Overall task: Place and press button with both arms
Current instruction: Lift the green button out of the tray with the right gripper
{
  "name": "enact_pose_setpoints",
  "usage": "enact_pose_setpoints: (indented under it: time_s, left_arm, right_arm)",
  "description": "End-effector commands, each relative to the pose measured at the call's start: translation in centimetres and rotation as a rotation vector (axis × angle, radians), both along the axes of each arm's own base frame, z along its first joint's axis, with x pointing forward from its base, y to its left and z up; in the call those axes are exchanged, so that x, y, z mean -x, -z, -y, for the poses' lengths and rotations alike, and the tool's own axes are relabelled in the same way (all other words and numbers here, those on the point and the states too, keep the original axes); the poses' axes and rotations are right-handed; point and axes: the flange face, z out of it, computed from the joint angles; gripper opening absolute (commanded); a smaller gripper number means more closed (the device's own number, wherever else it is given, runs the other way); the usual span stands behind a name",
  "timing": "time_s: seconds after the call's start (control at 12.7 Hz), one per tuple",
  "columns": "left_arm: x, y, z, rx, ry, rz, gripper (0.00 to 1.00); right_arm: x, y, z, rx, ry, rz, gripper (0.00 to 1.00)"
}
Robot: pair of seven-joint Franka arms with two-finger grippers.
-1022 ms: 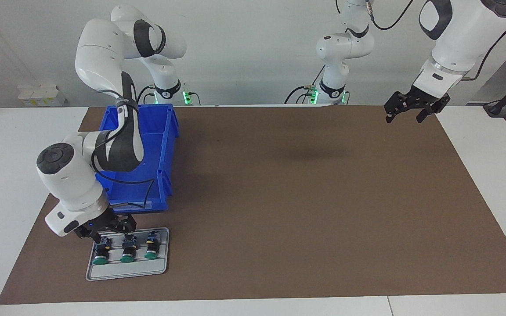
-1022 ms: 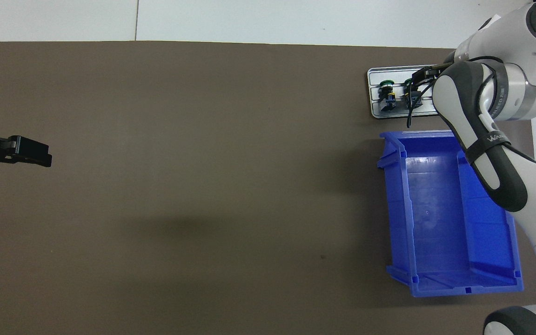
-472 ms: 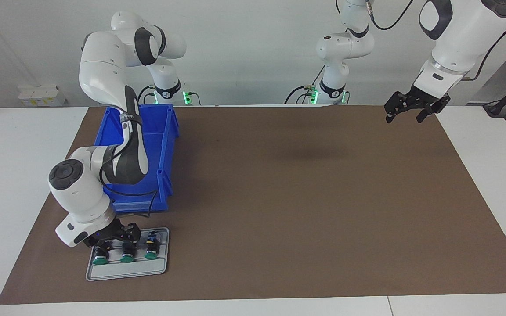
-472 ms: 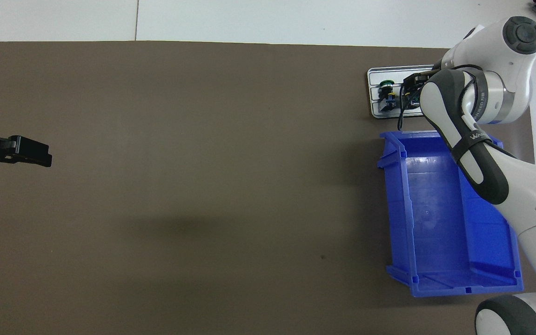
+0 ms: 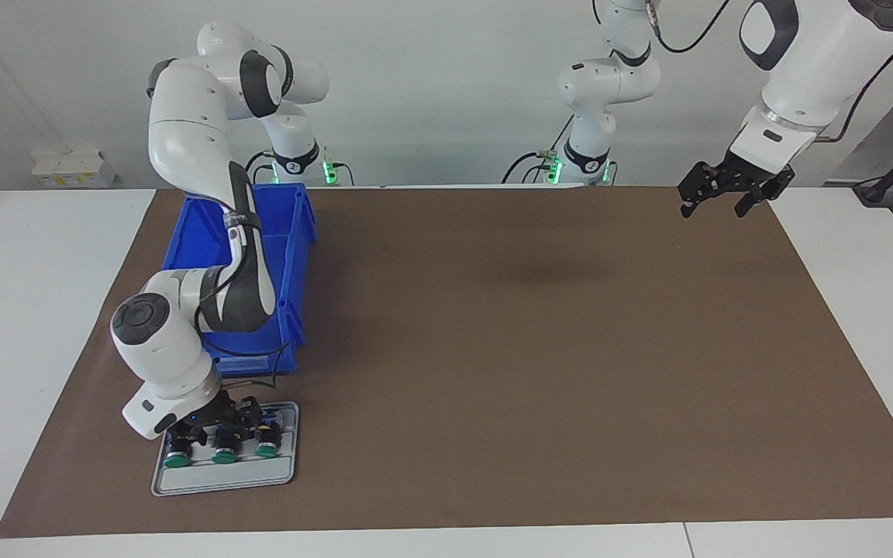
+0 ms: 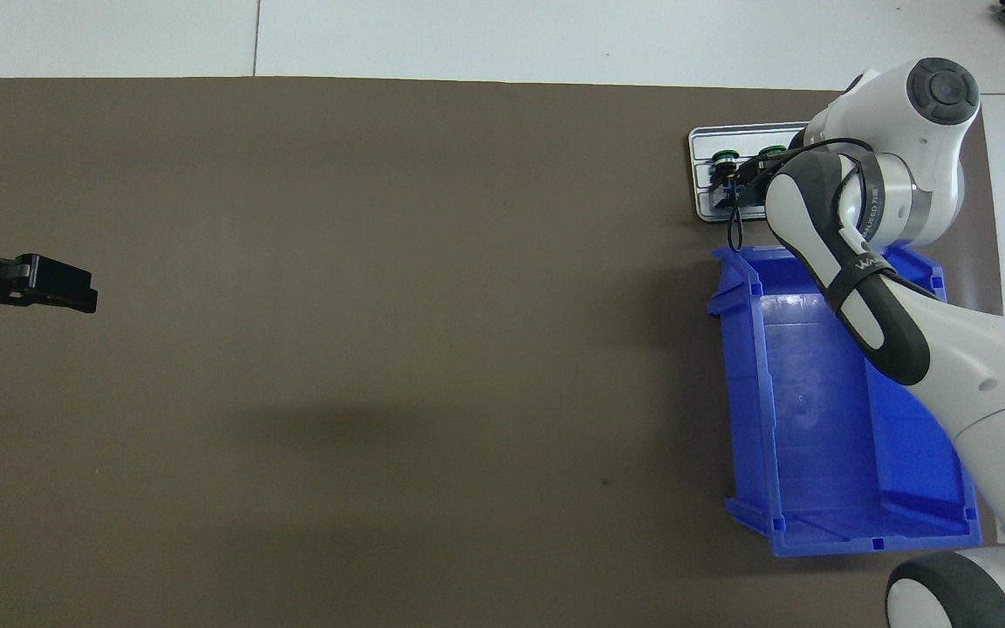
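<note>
Right gripper (image 5: 218, 425) low over middle green-capped black push-button (image 5: 223, 448) on grey metal tray (image 5: 222, 479), 12 o'clock of blue plastic bin (image 6: 816, 488); finger state unclear. Button likely light, rigid; grasp cylindrical body. Left gripper (image 5: 729, 190) waits open.

Robot lab: two bench-mounted arms (image 5: 206, 139), bare walls.

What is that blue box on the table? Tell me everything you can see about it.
The blue bin is an open-topped rectangular tub that looks like moulded plastic, with ribbed corners and a lowered lip on its end farthest from the robots. It stands upright on the brown mat toward the right arm's end of the table, just nearer to the robots than the grey tray. Nothing is seen inside it. The right arm crosses over it.
</note>
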Motion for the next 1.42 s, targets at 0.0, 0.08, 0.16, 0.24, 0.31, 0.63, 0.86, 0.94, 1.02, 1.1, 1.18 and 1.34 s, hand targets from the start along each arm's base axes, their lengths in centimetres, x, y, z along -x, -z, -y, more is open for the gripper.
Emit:
enact_pose_setpoints:
  time_s: [0.0,0.08,0.16,0.24,0.31,0.63,0.86,0.94,1.02,1.1,1.18,1.34]
  left_arm:
    - [0.6,0.0,-0.2,-0.005,0.0,-0.003,1.0]
    - [0.6,0.0,-0.2,-0.005,0.0,-0.004,1.0]
    - [0.6,0.0,-0.2,-0.005,0.0,-0.003,1.0]
    - [0.6,0.0,-0.3,-0.005,-0.001,-0.004,1.0]
    - [0.6,0.0,-0.3,-0.005,-0.002,-0.004,1.0]
    - [0.6,0.0,-0.3,-0.005,-0.002,-0.003,1.0]
    - [0.6,0.0,-0.2,-0.005,0.0,-0.004,1.0]
    - [0.6,0.0,-0.2,-0.005,0.0,-0.004,1.0]
    - [0.6,0.0,-0.3,-0.005,-0.001,-0.004,1.0]
    - [0.6,0.0,-0.3,-0.005,-0.002,-0.003,1.0]
    - [0.6,0.0,-0.2,-0.005,0.0,-0.003,1.0]
    - [0.6,0.0,-0.2,-0.005,0.0,-0.004,1.0]
  right_arm:
    - [0.6,-0.3,0.4,0.002,-0.021,0.0,0.69]
    - [0.6,-0.3,0.4,0.001,-0.021,-0.002,0.55]
    - [0.6,-0.4,0.4,0.001,-0.019,-0.005,0.25]
    - [0.6,-0.5,0.6,0.001,-0.017,-0.002,0.0]
    - [0.5,-1.0,0.6,-0.004,-0.013,0.004,0.0]
    - [0.9,-6.6,0.2,-0.012,0.024,0.052,0.0]
    - [2.4,-12.0,-0.8,-0.019,0.098,0.029,0.0]
    - [3.2,-13.5,-0.9,-0.018,0.121,0.015,0.0]
    - [4.0,-15.0,-1.3,-0.018,0.131,0.013,0.0]
    - [5.0,-16.2,-2.3,-0.017,0.122,0.019,0.0]
    - [6.1,-17.5,-3.0,-0.017,0.118,0.025,0.0]
    - [8.7,-19.3,-3.7,-0.015,0.148,0.014,0.0]
